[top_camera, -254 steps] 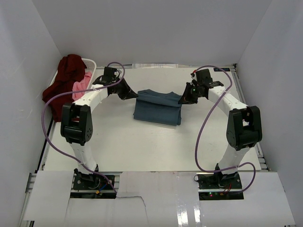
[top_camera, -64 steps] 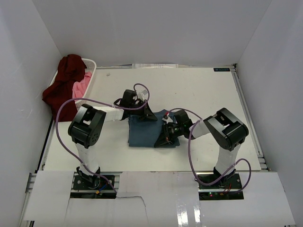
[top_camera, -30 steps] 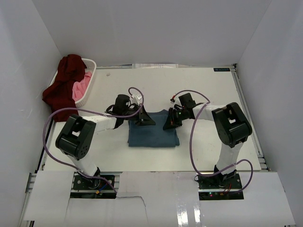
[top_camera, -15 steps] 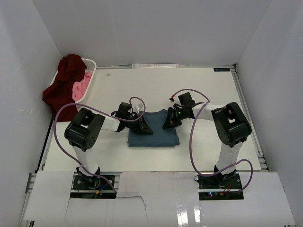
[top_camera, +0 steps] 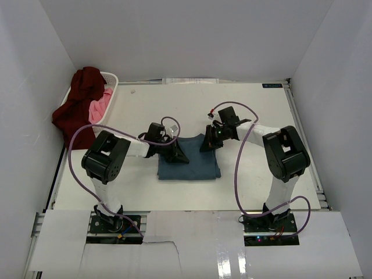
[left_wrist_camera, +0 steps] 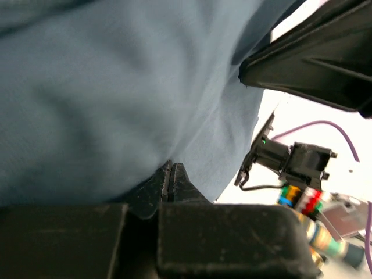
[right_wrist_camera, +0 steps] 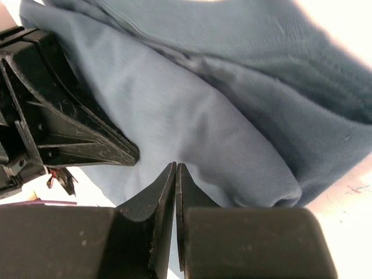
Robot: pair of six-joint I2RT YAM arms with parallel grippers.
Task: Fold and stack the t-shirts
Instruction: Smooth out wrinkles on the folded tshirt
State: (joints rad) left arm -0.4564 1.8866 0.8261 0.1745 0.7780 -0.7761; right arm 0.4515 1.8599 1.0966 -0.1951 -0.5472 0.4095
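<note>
Tabletop [top_camera: 192, 102] and walls [top_camera: 192, 35] white, teal t-shirt [top_camera: 189, 165] central

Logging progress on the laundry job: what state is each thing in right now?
teal-blue t-shirt: folded, lying on the table.
maroon t-shirt: unfolded, draped over the laundry basket rim.
pink t-shirt: crumpled inside the laundry basket.
laundry basket: upright, not empty.
left gripper: shut, tips at the teal-blue t-shirt.
right gripper: shut, tips at the teal-blue t-shirt.

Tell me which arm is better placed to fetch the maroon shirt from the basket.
Left, probably: the left gripper lies nearer the basket with the maroon shirt; the right gripper sits across the teal shirt.
</note>
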